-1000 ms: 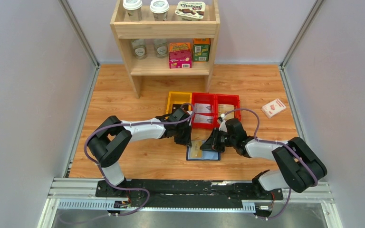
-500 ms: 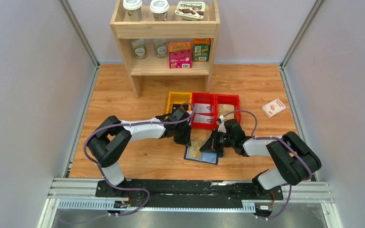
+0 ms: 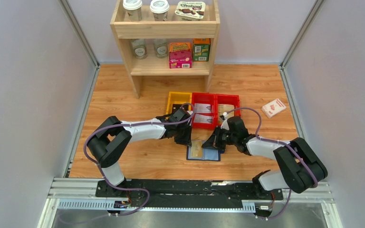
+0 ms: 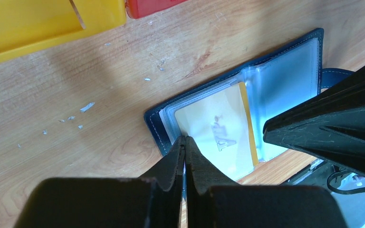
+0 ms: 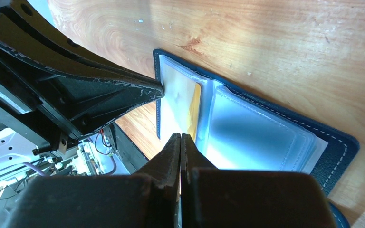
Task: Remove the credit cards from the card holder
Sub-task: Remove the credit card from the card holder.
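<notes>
Holder [image 3: 212,155]: it lies open and flat on the table [image 3: 123,95] at the centre of the top view. The navy cover faces down and the clear sleeves face up. You have one gripper at each side of it.

Card [image 4: 216,135]: you can see one pale card with a gold stripe along one edge. It sits under the clear sleeve of the holder's left page in the top view. The other page shows only blue-grey sleeves.

Left gripper [image 4: 184,142]: its fingers are pressed together with only a thin slit between them. The tips meet the holder at the outer edge of the card's page, at lower centre of the left wrist view. You cannot tell whether a sleeve edge is caught between them.

Right gripper [image 5: 180,138]: its fingers are pressed tight together with nothing seen between them. The tips stand over the sleeves near the fold, just beside the card's striped edge. You cannot tell whether they touch.

Bins [image 3: 204,111]: one yellow and two red stand in a row just above the holder in the top view.

Box [image 3: 273,108]: white and red, right of the bins and well apart from the holder.

Shelf [image 3: 166,31]: wooden, at top centre, carrying cups and cartons.
</notes>
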`<state>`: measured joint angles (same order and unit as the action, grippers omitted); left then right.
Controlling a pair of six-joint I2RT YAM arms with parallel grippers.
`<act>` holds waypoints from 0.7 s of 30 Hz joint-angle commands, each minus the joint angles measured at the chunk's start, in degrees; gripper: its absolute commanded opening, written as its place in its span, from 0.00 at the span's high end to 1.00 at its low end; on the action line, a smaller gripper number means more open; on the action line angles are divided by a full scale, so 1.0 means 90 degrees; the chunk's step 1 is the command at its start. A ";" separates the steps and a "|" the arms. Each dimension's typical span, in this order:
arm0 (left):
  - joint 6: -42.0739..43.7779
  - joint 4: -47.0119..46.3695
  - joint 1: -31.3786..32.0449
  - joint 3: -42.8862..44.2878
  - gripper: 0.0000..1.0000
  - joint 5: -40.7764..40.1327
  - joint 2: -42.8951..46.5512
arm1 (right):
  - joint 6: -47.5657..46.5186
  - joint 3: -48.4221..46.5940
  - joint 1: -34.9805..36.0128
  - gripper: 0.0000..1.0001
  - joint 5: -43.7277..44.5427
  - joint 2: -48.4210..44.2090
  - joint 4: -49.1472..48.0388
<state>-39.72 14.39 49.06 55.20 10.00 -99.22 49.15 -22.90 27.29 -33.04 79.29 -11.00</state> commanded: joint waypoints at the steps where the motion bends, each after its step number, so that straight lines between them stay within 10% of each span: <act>1: 0.0078 0.0325 0.0047 -0.0088 0.96 -0.0144 -0.0040 | -0.0177 -0.0220 -0.0014 1.00 0.0038 -0.0079 0.0129; 11: 0.0049 0.0286 0.0047 -0.0118 1.00 -0.0027 -0.0167 | -0.0138 -0.0366 0.0015 0.69 0.0057 0.0360 0.0110; 21: 0.0029 0.0208 0.0047 -0.0167 1.00 0.0041 -0.0157 | 0.0037 -0.0376 0.0112 0.74 -0.0294 0.0596 -0.0524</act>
<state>-39.75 14.33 49.04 55.13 10.50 -99.24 48.34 -25.58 27.94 -33.78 85.47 -10.50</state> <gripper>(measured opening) 0.007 0.295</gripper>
